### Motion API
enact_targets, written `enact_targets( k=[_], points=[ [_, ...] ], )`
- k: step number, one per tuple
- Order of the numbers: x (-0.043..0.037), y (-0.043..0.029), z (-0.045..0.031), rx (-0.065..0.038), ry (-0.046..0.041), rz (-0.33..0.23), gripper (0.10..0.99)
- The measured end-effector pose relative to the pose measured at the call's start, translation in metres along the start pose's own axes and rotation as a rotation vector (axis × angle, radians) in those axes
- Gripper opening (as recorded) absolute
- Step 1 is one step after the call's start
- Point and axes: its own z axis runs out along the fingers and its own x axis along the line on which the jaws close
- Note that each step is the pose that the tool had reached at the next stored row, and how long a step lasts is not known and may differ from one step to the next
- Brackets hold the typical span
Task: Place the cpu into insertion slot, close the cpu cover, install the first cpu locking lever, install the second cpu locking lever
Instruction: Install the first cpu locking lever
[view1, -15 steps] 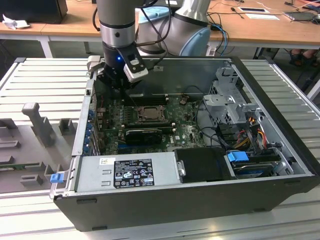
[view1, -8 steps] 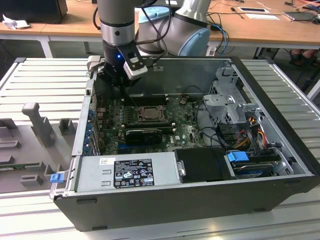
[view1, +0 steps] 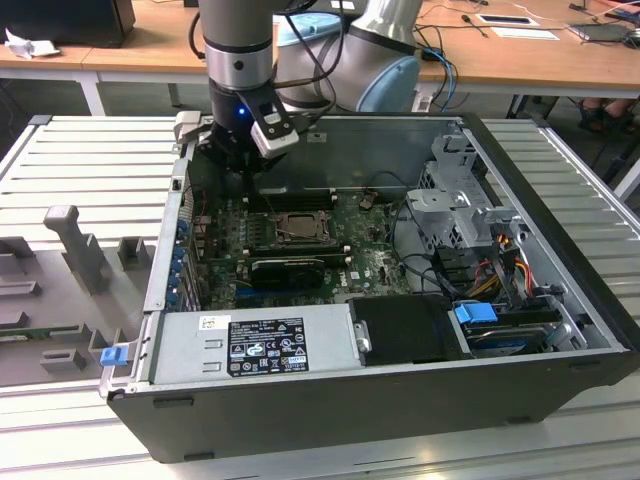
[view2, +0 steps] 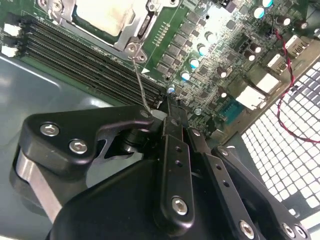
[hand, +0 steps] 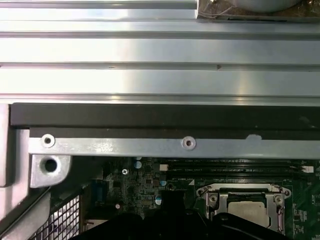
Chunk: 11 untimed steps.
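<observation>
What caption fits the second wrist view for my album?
End effector at the thin locking lever; cpu sits under its cover.

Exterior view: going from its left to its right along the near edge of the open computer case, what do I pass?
blue tab → labelled silver power supply → black block → blue clip
</observation>
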Motion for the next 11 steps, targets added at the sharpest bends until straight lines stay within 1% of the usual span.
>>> enact_targets(
  k=[11],
  points=[
    [-0.0164, -0.0001, 0.0, 0.0, 0.0, -0.001, 0.106]
  ],
)
